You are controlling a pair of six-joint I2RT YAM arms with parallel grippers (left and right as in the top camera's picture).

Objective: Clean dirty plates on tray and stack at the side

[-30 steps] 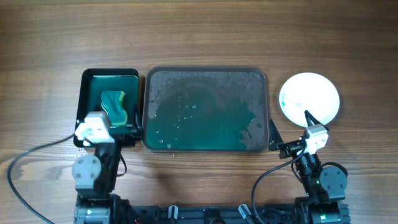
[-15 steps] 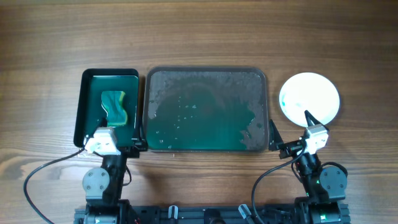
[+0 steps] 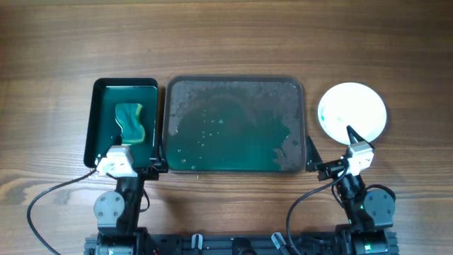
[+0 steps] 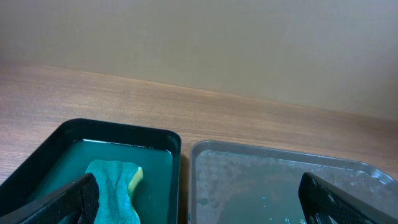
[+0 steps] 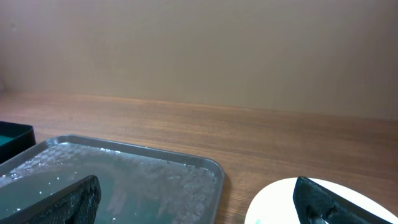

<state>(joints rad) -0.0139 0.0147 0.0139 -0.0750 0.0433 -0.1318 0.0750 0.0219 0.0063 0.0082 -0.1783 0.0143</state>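
The tray [image 3: 233, 80] lies in the middle of the table, wet with teal water and foam, with no plate on it. It also shows in the left wrist view [image 4: 280, 155] and the right wrist view [image 5: 186, 160]. The white plates [image 3: 352, 111] sit on the table to the tray's right as one round disc with a faint teal mark. I cannot tell how many are stacked. My right gripper [image 3: 331, 145] is open and empty between the tray's front right corner and the plates [image 5: 277, 200]. My left gripper [image 3: 134, 164] is open and empty at the tray's front left corner.
A narrow black tray [image 3: 99, 120] of teal water holds a teal and yellow sponge [image 3: 130, 120] left of the big tray. The sponge also shows in the left wrist view [image 4: 115, 186]. Bare wood lies behind and around the trays.
My left arm has drawn back from the black tray toward the table's front edge, then stopped. The right arm, plates and sponge have not moved.
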